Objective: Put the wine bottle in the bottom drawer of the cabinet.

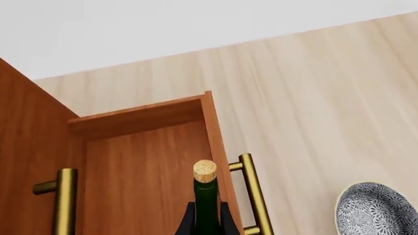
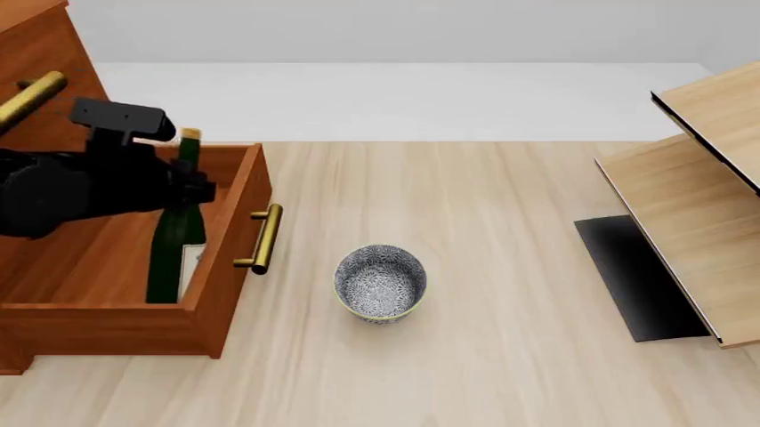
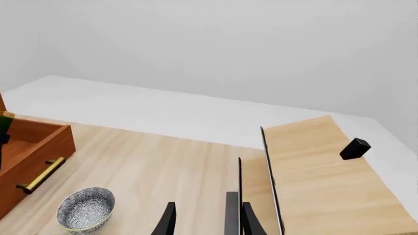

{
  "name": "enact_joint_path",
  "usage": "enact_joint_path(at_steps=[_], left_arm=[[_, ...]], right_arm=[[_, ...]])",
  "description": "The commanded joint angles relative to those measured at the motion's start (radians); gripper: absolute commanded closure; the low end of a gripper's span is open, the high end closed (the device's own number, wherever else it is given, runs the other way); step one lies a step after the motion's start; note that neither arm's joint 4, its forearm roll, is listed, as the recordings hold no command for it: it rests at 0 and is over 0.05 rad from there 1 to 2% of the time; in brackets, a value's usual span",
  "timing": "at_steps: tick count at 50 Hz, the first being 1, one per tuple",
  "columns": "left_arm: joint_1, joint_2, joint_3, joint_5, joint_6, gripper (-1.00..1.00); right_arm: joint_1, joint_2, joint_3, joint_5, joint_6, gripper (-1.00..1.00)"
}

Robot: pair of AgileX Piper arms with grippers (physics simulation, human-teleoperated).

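The wine bottle point(image 2: 176, 238) stands upright inside the open bottom drawer point(image 2: 89, 258) of the cabinet point(image 2: 42, 53), close to the drawer's front wall. Its green neck and tan cork point(image 1: 205, 170) rise between my left gripper's fingers point(image 1: 188, 220). My left gripper point(image 2: 188, 189) is shut on the bottle's upper part. Whether the base rests on the drawer floor I cannot tell. My right gripper point(image 3: 199, 221) shows only in its own wrist view. It is open and holds nothing, far off to the right beside the shelf unit.
A patterned bowl point(image 2: 380, 283) sits on the table just right of the drawer's brass handle point(image 2: 262, 238). A pale wooden shelf unit point(image 2: 700, 222) and a black mat point(image 2: 639, 277) lie at the right. A small black block point(image 3: 355, 148) sits on the shelf unit.
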Motion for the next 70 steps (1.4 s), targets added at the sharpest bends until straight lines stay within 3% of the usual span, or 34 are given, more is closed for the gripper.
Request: enact_joint_path(at_steps=[1,18,70], left_arm=[[-0.002,0.041,0.037,-0.043,0.002,1.00],[0.024,0.112,0.050,-0.105,-0.025,1.00],[0.056,0.310,-0.026,-0.170,0.006,1.00]], right_arm=[[-0.004,0.000,0.004,-0.003,-0.001,-1.00],[-0.010,0.000,0.014,-0.006,-0.003,-1.00],[-0.020,0.000,0.032,-0.010,-0.008,-1.00]])
